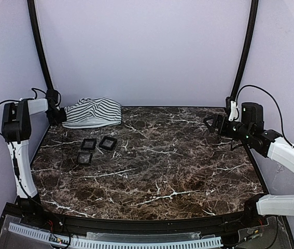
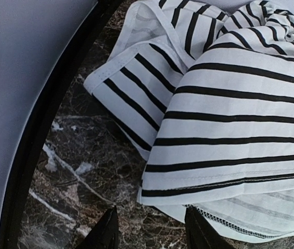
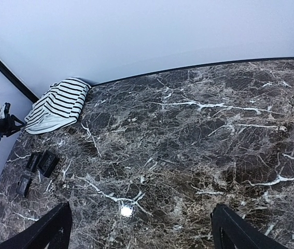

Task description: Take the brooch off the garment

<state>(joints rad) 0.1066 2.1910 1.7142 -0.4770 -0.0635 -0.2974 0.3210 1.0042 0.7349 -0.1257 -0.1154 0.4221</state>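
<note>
The garment (image 1: 92,112) lies bunched at the desk's (image 1: 178,171) far left corner, the left hand (image 1: 61,115) at its left edge. Three black boxes (image 1: 88,143) sit nearer. The right hand (image 1: 211,123) hovers far right

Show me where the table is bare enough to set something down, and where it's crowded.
Bare: the whole centre and right of the table, from the three small black boxes across to the right fingers, and the near strip. Crowded: the far-left corner, with the garment, left fingers and boxes.
</note>
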